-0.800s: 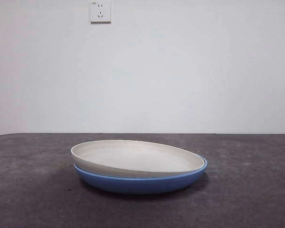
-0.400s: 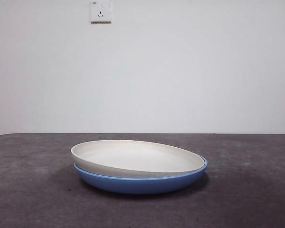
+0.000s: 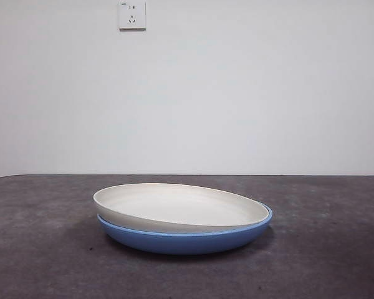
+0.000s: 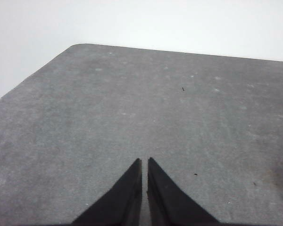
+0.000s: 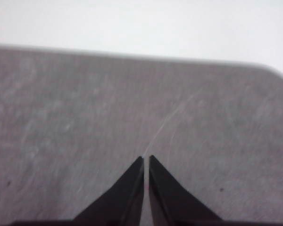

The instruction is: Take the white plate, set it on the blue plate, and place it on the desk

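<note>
The white plate [image 3: 181,207] lies inside the blue plate [image 3: 187,240], tilted, with its left rim raised above the blue rim. Both rest on the dark grey desk [image 3: 43,261] in the middle of the front view. No arm shows in the front view. My left gripper [image 4: 145,162] is shut with nothing in it, above bare desk [image 4: 132,108]. Over another stretch of bare desk [image 5: 108,108], my right gripper [image 5: 146,160] is likewise shut and holds nothing. Neither wrist view shows a plate.
A white wall with a socket [image 3: 132,15] stands behind the desk. The desk's rounded far corner [image 4: 78,46] shows in the left wrist view, and another corner [image 5: 273,70] in the right wrist view.
</note>
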Tool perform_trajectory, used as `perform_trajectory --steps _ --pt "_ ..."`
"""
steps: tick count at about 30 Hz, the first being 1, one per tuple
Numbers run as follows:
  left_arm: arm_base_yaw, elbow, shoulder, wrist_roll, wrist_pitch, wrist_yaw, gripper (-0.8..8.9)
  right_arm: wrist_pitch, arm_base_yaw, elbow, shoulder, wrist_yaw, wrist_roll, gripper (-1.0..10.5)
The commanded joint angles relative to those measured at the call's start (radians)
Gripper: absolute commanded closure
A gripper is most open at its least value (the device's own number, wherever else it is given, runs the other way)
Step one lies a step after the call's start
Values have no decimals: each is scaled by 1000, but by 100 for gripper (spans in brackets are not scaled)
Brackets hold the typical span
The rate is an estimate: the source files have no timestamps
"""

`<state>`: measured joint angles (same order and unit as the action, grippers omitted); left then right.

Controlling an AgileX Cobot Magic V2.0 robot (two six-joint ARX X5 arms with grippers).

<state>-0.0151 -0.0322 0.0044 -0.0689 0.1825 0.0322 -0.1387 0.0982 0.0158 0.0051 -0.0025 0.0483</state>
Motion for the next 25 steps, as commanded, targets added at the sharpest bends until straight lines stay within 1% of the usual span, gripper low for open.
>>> perform_trajectory --steps 1,5,13,17,25 --pt "-2 21 -1 -2 5 6 793 2 -12 -5 -2 3 25 932" --pt "-2 21 -1 -2 5 6 793 -47 -27 -5 -2 3 70 932" --pt "-2 21 -1 -2 5 6 793 -45 -43 -5 -2 4 60 932" --pt "-2 21 -1 -2 5 5 793 -37 -43 -5 -2 1 31 932" --pt "-2 21 -1 -2 5 6 793 -14 -43 -5 -2 3 31 932"
